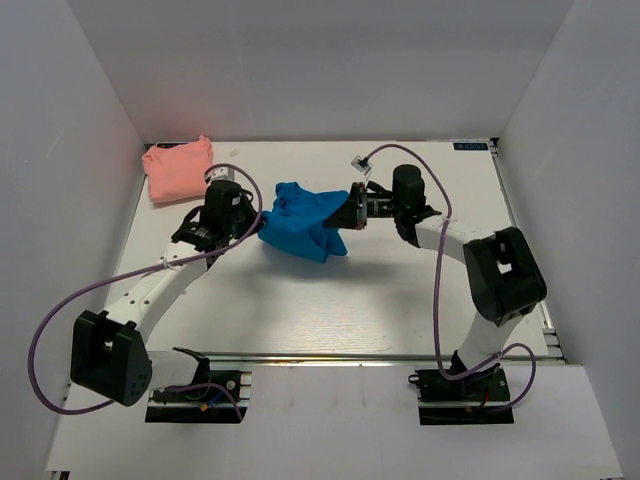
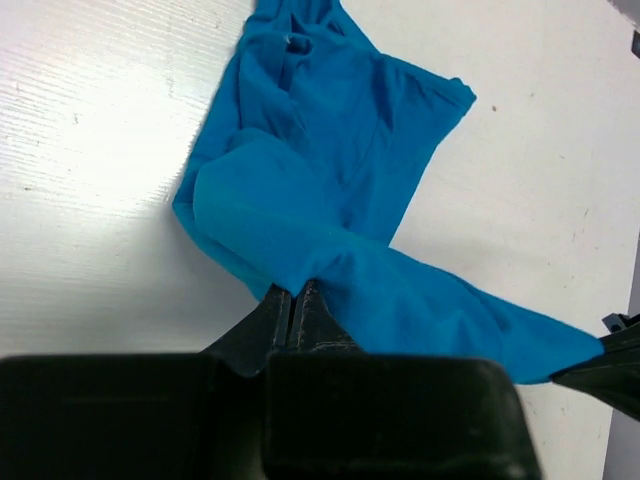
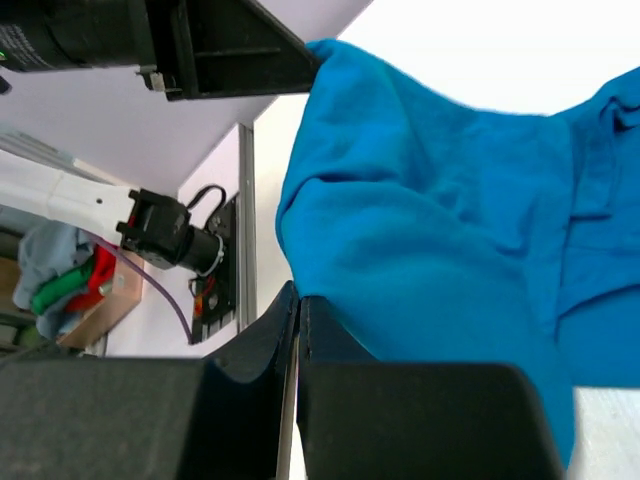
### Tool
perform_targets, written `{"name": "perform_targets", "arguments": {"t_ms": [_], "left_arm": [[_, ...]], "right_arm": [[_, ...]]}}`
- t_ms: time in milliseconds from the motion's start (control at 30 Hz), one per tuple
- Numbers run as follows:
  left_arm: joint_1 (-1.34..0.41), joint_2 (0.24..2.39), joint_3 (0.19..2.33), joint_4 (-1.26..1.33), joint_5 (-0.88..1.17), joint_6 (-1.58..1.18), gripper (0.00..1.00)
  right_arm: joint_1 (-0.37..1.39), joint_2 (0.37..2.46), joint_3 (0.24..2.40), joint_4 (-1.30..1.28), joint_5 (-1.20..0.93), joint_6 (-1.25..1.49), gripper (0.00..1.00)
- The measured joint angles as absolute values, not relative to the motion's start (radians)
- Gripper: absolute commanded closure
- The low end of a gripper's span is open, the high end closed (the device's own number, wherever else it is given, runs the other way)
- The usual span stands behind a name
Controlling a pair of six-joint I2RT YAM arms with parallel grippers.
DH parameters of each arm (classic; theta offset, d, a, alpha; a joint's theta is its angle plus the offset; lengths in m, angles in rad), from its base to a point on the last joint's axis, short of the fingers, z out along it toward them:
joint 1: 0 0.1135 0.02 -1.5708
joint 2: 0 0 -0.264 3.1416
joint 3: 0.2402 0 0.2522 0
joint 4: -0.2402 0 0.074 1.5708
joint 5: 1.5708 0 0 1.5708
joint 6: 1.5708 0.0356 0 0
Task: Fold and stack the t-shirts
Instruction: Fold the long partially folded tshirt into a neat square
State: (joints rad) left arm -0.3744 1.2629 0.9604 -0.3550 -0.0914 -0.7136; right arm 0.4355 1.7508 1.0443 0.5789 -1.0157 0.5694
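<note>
Top external: L tool (image 1: 260, 231) & R tool (image 1: 346, 214) both clamp blue t-shirt (image 1: 300, 226); table label (image 1: 470, 146) unreadable.

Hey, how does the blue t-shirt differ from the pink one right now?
The blue t-shirt is loose and rumpled; the pink t-shirt is folded into a compact bundle. The blue one is mid-table, pinched at opposite ends by the left gripper and right gripper; the pink one lies untouched in the far left corner. Both are soft cloth on the white table.
</note>
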Motion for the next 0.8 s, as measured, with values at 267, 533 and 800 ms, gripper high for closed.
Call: {"name": "perform_targets", "arguments": {"t_ms": [267,533,800], "left_arm": [[-0.371,1.390,1.013,-0.341,-0.134,-0.719,1.00],[-0.340,1.603,1.228,-0.287,-0.155,-0.694,1.00],[-0.298,1.908,1.454,-0.245,-0.098,-0.645,0.98]], "right_arm": [[0.351,1.987,1.062,1.039,-1.091,0.855,1.00],[0.294,2.108,1.199,1.007,-1.075,0.883,1.00],[0.279,2.152,1.472,0.534,-0.921,0.607,1.00]]}}
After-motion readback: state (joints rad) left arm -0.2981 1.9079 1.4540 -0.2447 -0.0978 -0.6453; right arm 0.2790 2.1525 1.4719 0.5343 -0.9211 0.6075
